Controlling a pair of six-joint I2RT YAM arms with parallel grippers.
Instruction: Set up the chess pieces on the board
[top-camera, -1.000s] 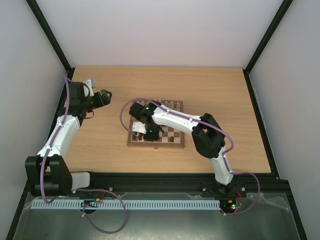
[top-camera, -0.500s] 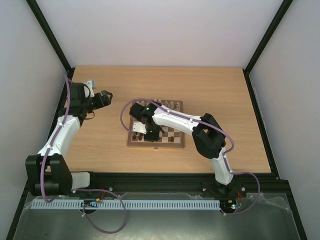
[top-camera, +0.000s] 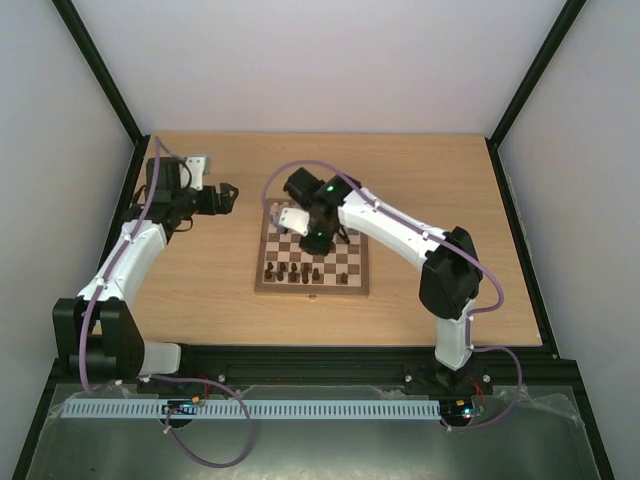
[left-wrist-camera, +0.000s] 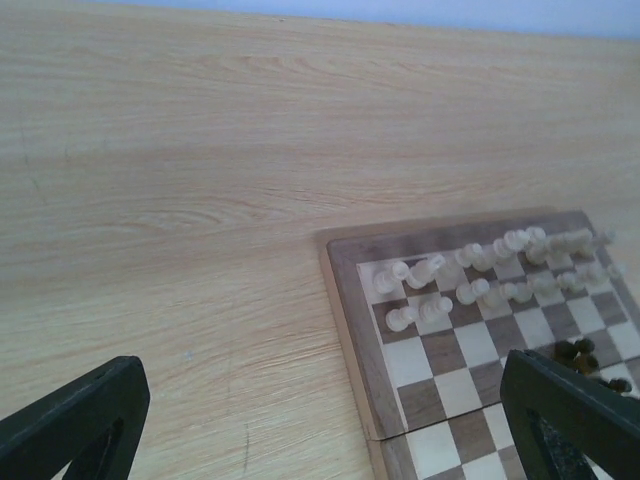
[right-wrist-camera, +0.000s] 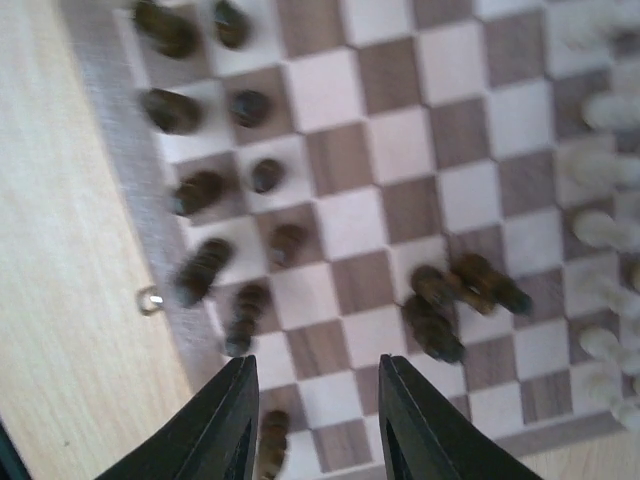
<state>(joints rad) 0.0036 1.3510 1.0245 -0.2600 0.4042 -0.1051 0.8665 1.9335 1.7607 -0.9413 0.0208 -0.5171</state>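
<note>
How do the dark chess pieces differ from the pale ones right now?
The dark pieces are brown and line the board's near edge, with a few clustered mid-board. The pale pieces are cream and fill the opposite edge in two rows. Both sets are on the board.

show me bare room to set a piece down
Free: the middle squares of the board between the dark pieces and the pale pieces, and the table left of it. Crowded: both edge rows, plus a loose dark cluster mid-board.

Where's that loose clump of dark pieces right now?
Right wrist view: the dark clump sits midway across the board, just beyond the open right pincer, between the dark rows and the pale pieces.
</note>
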